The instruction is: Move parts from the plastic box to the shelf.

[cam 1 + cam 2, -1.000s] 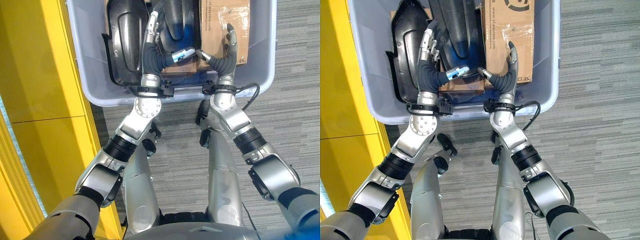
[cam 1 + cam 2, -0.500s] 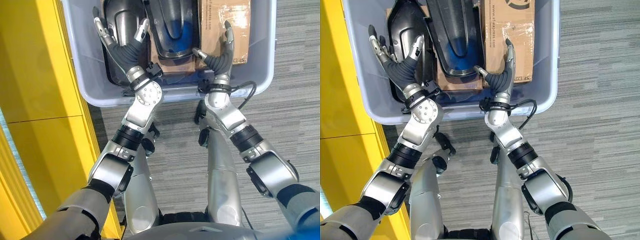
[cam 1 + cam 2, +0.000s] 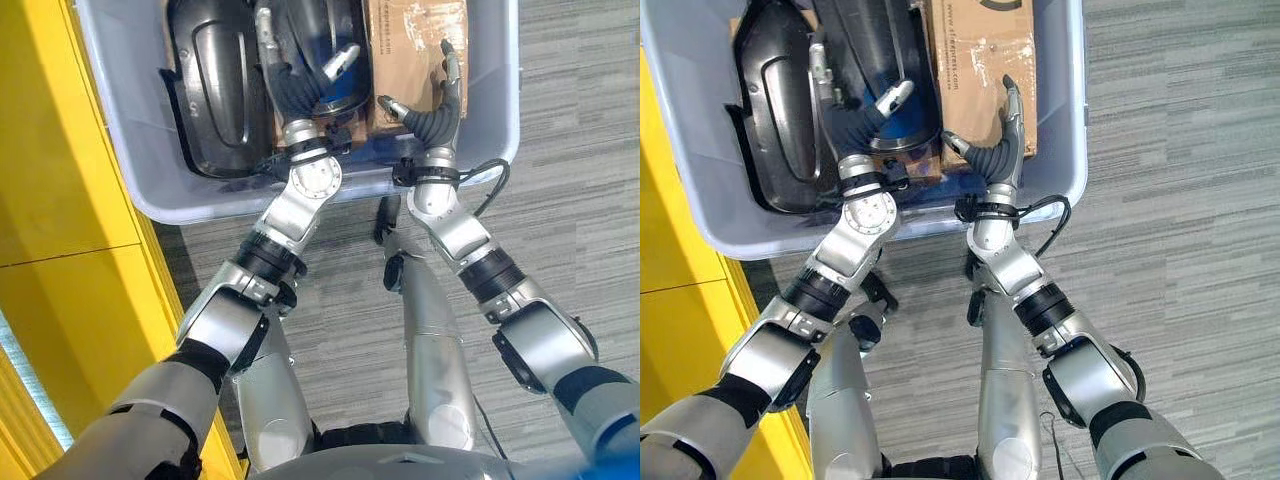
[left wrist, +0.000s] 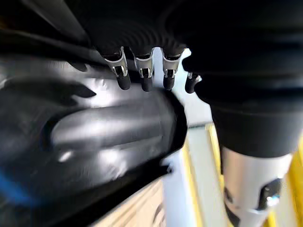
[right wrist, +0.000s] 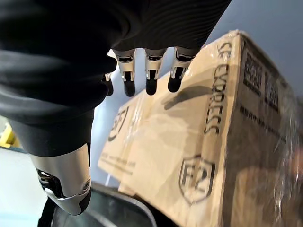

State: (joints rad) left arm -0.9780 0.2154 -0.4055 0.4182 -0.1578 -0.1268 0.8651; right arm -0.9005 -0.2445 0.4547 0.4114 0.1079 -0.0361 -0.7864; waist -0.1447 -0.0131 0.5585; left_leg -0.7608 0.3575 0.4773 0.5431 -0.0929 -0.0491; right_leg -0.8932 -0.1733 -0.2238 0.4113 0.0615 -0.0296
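Nothing has left the grey plastic box (image 3: 480, 120) yet: both black moulded parts (image 3: 215, 90) and the cardboard carton (image 3: 980, 60) lie inside, the left hand (image 3: 295, 75) and right hand (image 3: 432, 100) poised over them, fingers spread, holding nothing.

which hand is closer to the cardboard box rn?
Right. The right hand is open over the cardboard box in the plastic box. The left hand is open over the middle black part, beside it.

Right hand (image 5: 71, 71), fingers (image 5: 151, 71) straight, above taped cardboard box (image 5: 189, 156), black part (image 5: 109, 213) beside
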